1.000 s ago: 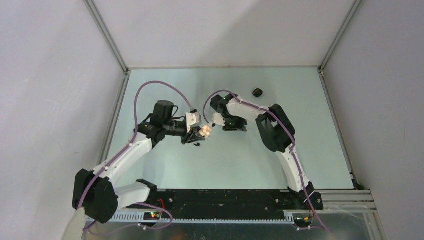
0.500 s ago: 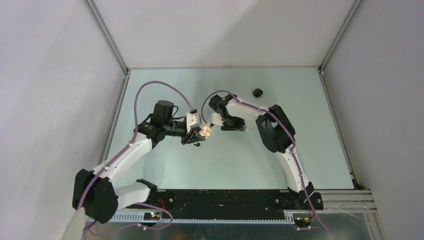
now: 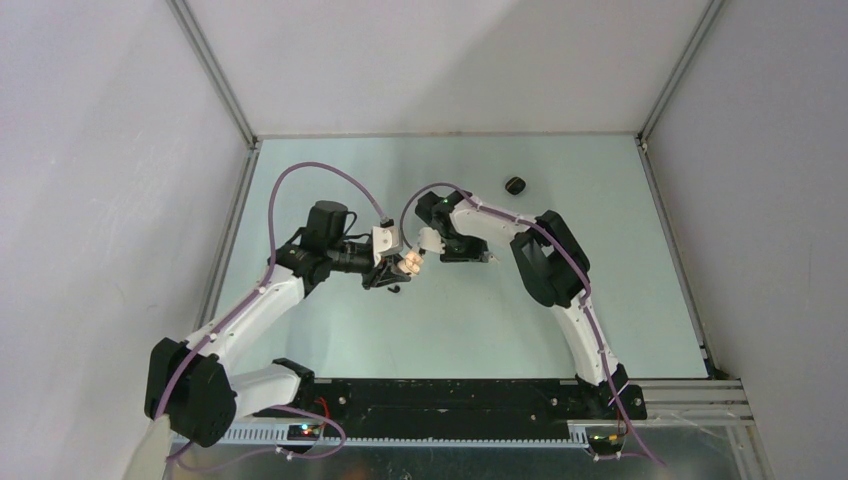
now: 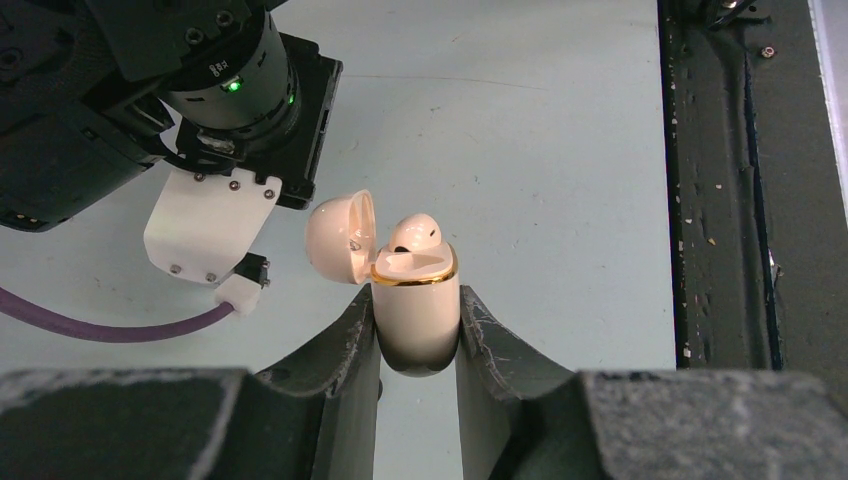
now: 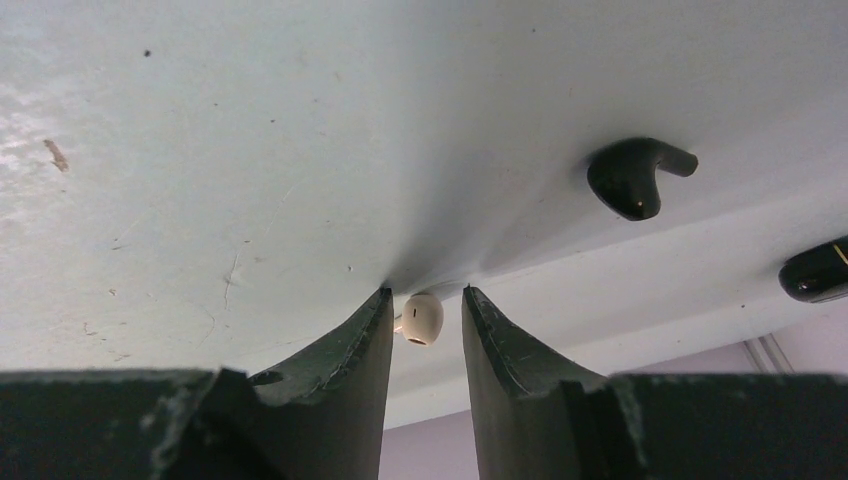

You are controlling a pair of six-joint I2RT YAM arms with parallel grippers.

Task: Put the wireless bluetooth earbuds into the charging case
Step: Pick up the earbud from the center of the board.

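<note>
My left gripper [image 4: 415,295] is shut on a cream charging case [image 4: 417,325] with a gold rim and holds it upright above the table. The case lid [image 4: 340,235] is open, and one cream-white earbud [image 4: 414,233] sits in the case. The case also shows in the top view [image 3: 411,262]. My right gripper [image 5: 425,292] is open, with its tips at the table. Its fingers straddle a second cream-white earbud [image 5: 422,318], with a gap on the right side. One black earbud [image 5: 635,175] lies on the table beyond it. Another small black bud [image 3: 396,289] lies below the left gripper.
A black case [image 3: 515,185] lies at the back of the table and shows at the right wrist view's edge [image 5: 820,270]. The two wrists are close together at mid-table; the right arm's white camera mount [image 4: 205,225] hangs just right of the held case.
The right arm's wrist has shifted slightly left, toward the left gripper. The left arm and the case have stayed still.
</note>
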